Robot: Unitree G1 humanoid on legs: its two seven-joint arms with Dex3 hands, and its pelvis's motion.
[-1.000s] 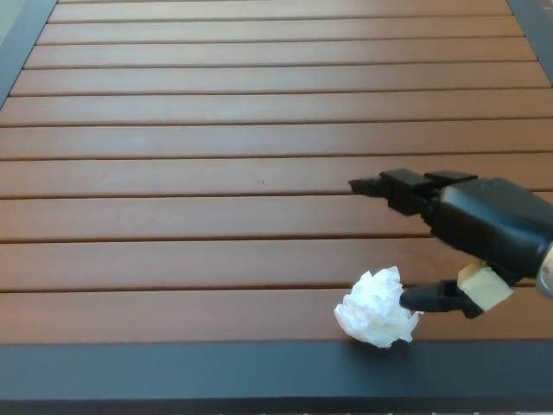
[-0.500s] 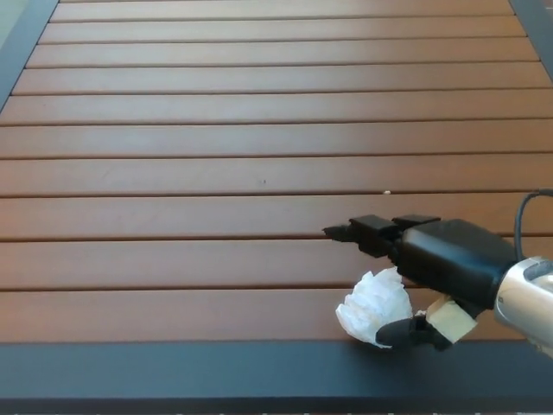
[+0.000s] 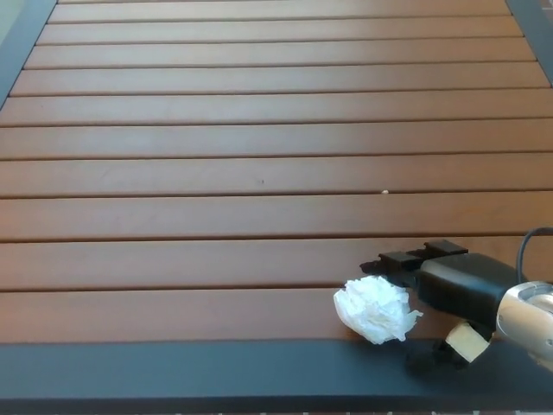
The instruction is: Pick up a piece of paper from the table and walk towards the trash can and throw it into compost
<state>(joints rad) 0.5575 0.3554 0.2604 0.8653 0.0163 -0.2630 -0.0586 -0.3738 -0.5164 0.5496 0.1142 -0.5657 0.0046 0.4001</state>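
The right hand (image 3: 445,298) comes in low from the right, just beside the crumpled paper (image 3: 374,309). Its two fingers (image 3: 406,258) reach out past the top of the paper, and the thumb sits low by the edge. The hand is spread and holds nothing. The paper lies on the brown slatted table (image 3: 216,173), right at its dark front rim.
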